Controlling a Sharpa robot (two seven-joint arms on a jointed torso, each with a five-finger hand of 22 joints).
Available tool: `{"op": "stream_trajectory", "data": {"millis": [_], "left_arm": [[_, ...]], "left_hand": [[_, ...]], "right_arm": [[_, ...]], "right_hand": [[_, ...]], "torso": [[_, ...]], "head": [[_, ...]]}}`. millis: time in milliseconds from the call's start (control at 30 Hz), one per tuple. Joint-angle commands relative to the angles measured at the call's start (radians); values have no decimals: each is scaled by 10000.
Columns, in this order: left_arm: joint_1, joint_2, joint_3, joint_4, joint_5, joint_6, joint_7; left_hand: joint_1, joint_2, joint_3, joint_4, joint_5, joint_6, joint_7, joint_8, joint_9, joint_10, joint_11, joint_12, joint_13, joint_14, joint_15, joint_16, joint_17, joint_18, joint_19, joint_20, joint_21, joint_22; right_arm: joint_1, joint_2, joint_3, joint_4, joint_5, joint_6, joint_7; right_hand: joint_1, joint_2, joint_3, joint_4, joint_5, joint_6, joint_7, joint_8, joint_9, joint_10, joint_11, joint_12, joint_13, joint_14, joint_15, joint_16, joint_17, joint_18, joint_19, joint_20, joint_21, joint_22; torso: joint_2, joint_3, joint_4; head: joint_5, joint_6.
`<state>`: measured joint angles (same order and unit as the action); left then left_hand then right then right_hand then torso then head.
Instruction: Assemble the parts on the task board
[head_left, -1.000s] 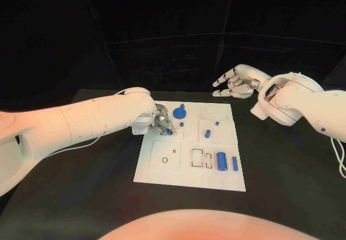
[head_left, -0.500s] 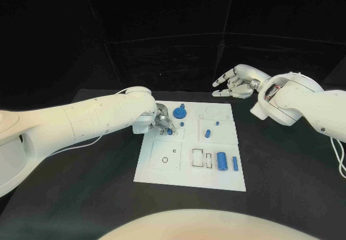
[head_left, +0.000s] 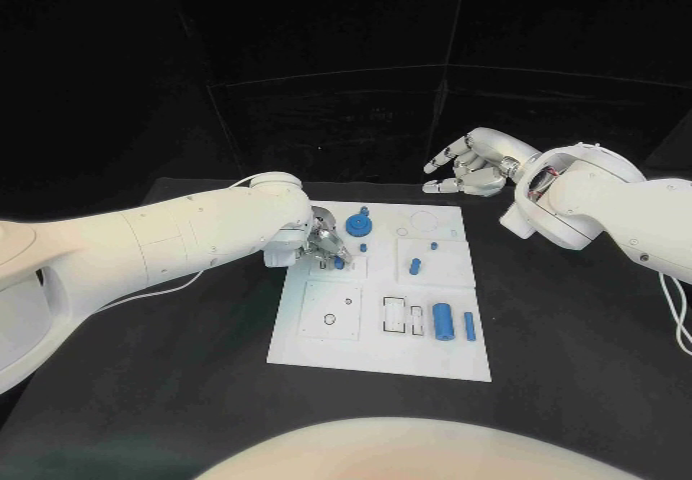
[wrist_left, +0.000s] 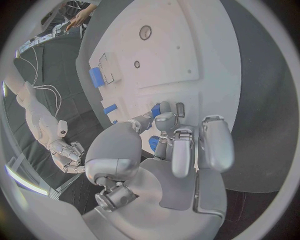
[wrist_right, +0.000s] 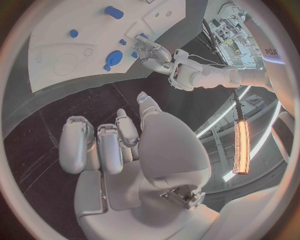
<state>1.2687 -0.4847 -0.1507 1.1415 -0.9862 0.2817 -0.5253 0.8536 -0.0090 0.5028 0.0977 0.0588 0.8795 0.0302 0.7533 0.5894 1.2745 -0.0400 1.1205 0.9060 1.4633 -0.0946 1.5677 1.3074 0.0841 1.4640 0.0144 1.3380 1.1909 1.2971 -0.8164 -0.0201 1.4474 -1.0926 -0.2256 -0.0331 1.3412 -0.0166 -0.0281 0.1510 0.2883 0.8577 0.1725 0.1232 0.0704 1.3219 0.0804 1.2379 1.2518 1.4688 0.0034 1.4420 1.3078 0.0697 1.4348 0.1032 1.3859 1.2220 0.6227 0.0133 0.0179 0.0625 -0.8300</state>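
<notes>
Left hand (head_left: 323, 246) pinches a small blue part (head_left: 338, 263) over the task board (head_left: 378, 340); right hand (head_left: 470, 166) hovers empty, fingers apart.

Head camera looks down on task board (head_left: 382, 290); wrist fisheyes share it

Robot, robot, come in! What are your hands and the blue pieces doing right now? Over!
Left hand pinching a small blue part at the task board. Right hand held off the board, holding nothing. Nothing in the way.
</notes>
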Motion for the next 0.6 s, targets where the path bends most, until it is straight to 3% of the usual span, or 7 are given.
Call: {"op": "stream_trajectory", "data": {"millis": [33, 167, 467, 600], "left_arm": [[9, -15, -1, 24, -34, -73, 3], [8, -23, -1, 23, -32, -218, 10], [3, -92, 2, 105, -32, -501, 37], [1, -237, 57, 322, -31, -644, 62]], "left_hand": [[-216, -135, -414, 148, -7, 107, -16, 42, -22, 100, -11, 55, 8, 1075, -73, 31, 2633, -118, 80, -83, 36, 23], [-342, -244, -972, 339, -39, 119, -43, 47, -38, 104, -26, 71, 6, 1075, -94, 31, 2633, -118, 82, -99, 33, 34], [-263, -415, -2520, 853, -107, 155, -106, 74, -64, 146, -86, 146, 55, 1075, -155, 31, 2633, -134, 113, -163, 67, 131], [-220, -428, -2703, 916, -113, 161, -111, 79, -65, 154, -98, 157, 66, 1075, -157, 31, 2633, -135, 117, -175, 72, 144]], "right_arm": [[22, -5, 6, -2, -22, 89, 142], [22, -13, 6, -5, -22, 77, 149], [21, 6, 6, 13, -22, 36, 169], [20, 16, 6, -17, -22, 33, 173]], "right_hand": [[-204, -31, -166, 106, 70, 42, -30, 44, -10, -83, -5, -21, -9, 550, -58, -49, 583, 5, -49, -31, -37, -13], [-319, -40, -353, 254, 65, 24, -27, 60, -12, -85, 0, -18, -14, 554, -55, -55, 587, 5, -46, -30, -45, -19], [-372, 69, -719, 540, -398, -13, -17, 104, -14, -88, 12, 4, -13, 559, -46, -76, 586, 8, -43, -23, -67, -43], [-355, 92, -805, 591, -544, -24, -14, 114, -15, -86, 16, 15, -7, 559, -44, -83, 582, 10, -45, -20, -76, -55]], "torso": [[2, -1, 2], [6, -5, 6], [-1, -4, 9], [-1, -10, 12]], "head": [[4, -2], [10, -1], [9, 0], [-4, 28]]}}
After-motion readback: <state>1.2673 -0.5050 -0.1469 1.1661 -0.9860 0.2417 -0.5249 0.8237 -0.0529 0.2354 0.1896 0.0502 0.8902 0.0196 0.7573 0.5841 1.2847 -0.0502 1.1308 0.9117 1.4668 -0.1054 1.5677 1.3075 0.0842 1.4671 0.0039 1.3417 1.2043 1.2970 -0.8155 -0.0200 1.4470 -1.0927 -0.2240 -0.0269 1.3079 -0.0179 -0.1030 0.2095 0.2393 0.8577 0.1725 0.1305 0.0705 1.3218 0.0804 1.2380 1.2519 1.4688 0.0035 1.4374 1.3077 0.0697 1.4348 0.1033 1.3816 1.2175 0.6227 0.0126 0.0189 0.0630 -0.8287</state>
